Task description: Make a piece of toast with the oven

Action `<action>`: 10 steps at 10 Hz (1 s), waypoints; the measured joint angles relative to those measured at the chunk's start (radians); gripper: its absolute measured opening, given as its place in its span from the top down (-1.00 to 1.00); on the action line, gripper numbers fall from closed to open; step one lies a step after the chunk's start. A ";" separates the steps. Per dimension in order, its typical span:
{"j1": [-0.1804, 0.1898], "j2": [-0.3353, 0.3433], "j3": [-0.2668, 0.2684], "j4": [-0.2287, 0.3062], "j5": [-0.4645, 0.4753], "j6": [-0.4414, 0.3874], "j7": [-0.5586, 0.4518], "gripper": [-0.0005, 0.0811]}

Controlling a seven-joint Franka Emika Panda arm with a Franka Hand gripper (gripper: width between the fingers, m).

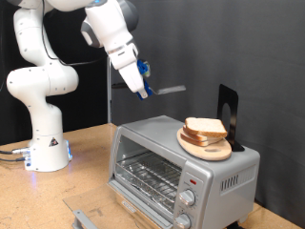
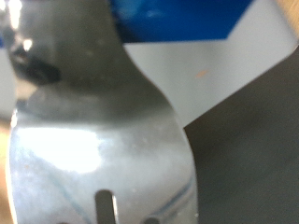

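Note:
The oven (image 1: 221, 170) is a silver-grey box at the exterior view's lower right. Its front door (image 1: 95, 214) looks folded down, and the wire rack (image 1: 152, 175) shows inside. My gripper (image 1: 145, 91), with blue fingers, hangs in the air above the oven's left end. It is shut on a flat metal spatula (image 1: 172, 90) that sticks out towards the exterior view's right. In the wrist view the spatula (image 2: 93, 140) fills most of the picture, with slots at its edge. No single piece of toast shows apart from the pile of slices.
A pile of bread slices (image 1: 205, 128) lies on a wooden plate (image 1: 204, 149) on the oven's roof. A black upright stand (image 1: 227, 113) is behind it. Knobs (image 1: 189, 180) run down the oven's front right. The white arm base (image 1: 46, 143) stands on the wooden table at left.

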 joint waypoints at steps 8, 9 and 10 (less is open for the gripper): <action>-0.111 0.053 -0.049 0.034 0.010 0.114 0.057 0.11; -0.117 0.055 -0.038 0.026 0.013 0.168 0.096 0.11; -0.132 0.061 -0.025 0.022 0.005 0.203 0.137 0.11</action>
